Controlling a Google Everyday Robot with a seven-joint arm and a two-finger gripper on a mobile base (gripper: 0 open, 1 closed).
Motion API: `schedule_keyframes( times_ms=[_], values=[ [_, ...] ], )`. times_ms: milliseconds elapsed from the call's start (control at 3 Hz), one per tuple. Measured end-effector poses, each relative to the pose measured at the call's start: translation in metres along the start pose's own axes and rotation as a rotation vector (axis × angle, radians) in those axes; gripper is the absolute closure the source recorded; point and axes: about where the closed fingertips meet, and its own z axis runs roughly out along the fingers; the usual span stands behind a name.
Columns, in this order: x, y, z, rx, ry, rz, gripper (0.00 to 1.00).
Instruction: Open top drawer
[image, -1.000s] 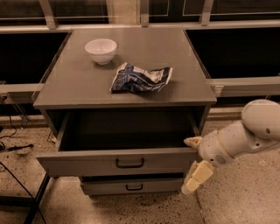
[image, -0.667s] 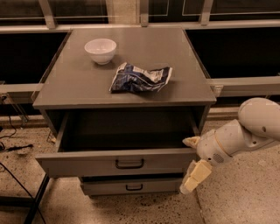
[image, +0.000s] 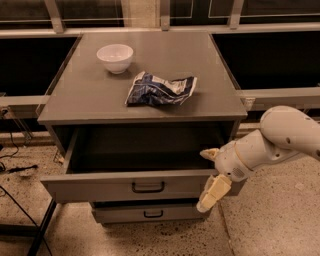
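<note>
Looking down on a grey table (image: 100, 107) carrying a white bowl (image: 115, 57) and a crumpled bag (image: 160, 89). Showing the top drawer (image: 100, 186) pulled well out from the table front, its deep box lying open and dark, with a black handle (image: 148, 187) at centre and a second drawer (image: 150, 213) below. Showing the claw (image: 211, 173) at the drawer's right front corner, fingers spread apart, one above the front's top edge, one before its face, apparently clamping nothing. Judging the risks: snagging a finger on that edge while backing away, dragging the drawer askew or partly shut; pulling further and running the box off its runners; jolting the table and shifting the bowl.
</note>
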Motion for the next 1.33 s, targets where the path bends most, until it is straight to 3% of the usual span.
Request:
schedule_keyframes(
  times_ms=[333,1000,1333],
  values=[
    [-0.003,-0.006,0.011,-0.014,-0.009,-0.003,0.0],
    [0.013,0.006,0.023,-0.056,-0.022,0.054,0.0],
    [0.01,0.006,0.02,-0.056,-0.022,0.054,0.0]
  ],
)
